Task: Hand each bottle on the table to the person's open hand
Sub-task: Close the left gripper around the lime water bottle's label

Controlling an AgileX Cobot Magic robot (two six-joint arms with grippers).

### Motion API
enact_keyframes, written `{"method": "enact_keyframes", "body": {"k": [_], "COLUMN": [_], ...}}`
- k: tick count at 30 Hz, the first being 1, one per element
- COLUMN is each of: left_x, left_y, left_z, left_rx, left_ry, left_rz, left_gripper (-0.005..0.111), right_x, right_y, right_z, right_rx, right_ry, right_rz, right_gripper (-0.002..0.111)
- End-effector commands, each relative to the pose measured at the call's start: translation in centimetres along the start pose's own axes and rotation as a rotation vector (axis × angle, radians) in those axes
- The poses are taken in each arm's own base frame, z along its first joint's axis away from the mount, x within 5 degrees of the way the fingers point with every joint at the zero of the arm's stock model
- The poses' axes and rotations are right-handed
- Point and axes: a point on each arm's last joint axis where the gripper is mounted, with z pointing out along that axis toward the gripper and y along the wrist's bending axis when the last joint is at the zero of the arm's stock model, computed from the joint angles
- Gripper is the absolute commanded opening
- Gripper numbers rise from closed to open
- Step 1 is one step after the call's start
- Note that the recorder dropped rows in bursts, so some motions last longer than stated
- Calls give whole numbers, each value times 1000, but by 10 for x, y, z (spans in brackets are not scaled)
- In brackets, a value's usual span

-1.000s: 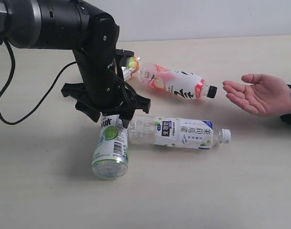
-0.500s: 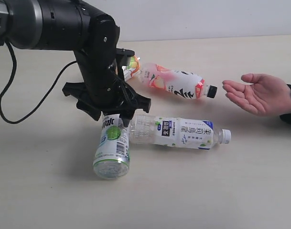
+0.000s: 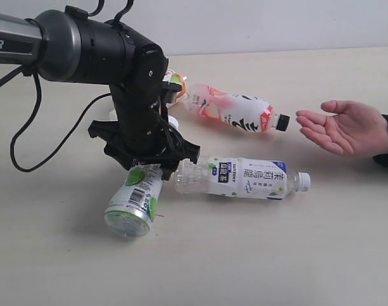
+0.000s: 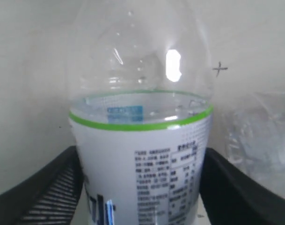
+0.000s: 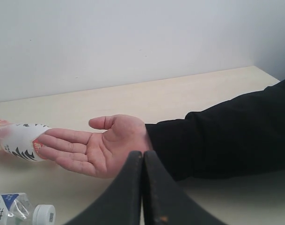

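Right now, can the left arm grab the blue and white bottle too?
Probably not yet. The left arm's fingers are part open around the green-lime bottle, so they are busy. The white-blue bottle lies uncovered right beside them.

The left arm (image 3: 85,48) is glossy black, rounded, joined to a silver-grey tube; 1 thick black cable (image 3: 24,170) loops from it. The right gripper (image 5: 142,157) has smooth black tapered fingers. The person's sleeve (image 5: 226,126) is black.

4 btls (image 3: 135,197) (image 3: 238,178) (image 3: 235,111) (image 3: 176,83), 1 open palm (image 3: 343,127)
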Motion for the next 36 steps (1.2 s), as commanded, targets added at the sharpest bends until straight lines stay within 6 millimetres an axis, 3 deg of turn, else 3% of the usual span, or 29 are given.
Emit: {"method": "enact_keyframes", "body": {"k": [1, 17, 22, 27, 30, 33, 36], "left_x": [0, 1, 0, 0, 0, 0, 1], "left_y": [-3, -2, -2, -2, -2, -2, -2], "left_z": [6, 6, 6, 6, 6, 6, 6], "left_rx": [-1, -7, -2, -4, -5, -6, -10], "left_ry": [-4, 8, -3, -2, 0, 2, 10], "left_rz": [4, 30, 30, 32, 32, 32, 32], "left_gripper": [65, 65, 80, 78, 66, 40, 25], "right_x": [0, 0, 0, 0, 0, 0, 0], "right_y": [0, 0, 0, 0, 0, 0, 0], "right_z": [0, 0, 0, 0, 0, 0, 0], "right_rx": [3, 3, 3, 3, 3, 3, 3], "right_ry": [-10, -10, -10, -10, -10, -10, -10], "right_rz": [-2, -2, -2, -2, -2, -2, -2], "right_gripper": [0, 0, 0, 0, 0, 0, 0]}}
